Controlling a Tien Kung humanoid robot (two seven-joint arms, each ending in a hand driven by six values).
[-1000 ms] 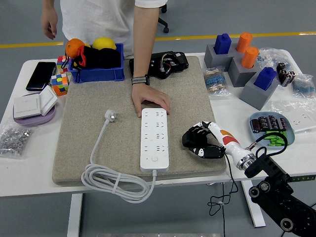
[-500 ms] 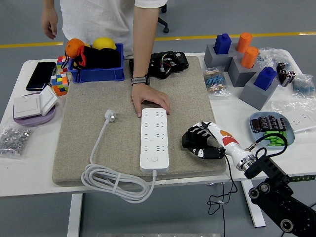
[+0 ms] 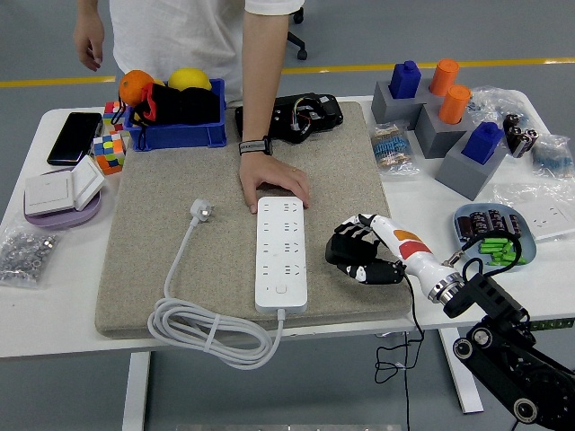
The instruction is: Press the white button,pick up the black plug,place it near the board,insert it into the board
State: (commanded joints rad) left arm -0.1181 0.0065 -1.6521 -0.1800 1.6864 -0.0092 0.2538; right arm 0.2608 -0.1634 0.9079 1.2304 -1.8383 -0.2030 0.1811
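Your right robot hand, fingers curled and holding the black plug, hovers over the beige felt mat just right of the long white power strip. The strip's white button looks unpressed, and the black plug is visible in your right hand; a person's hand steadies the strip's far end.

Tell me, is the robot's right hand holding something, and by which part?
Yes: the right hand hovers over the mat, fingers curled, holding the black plug by its body.
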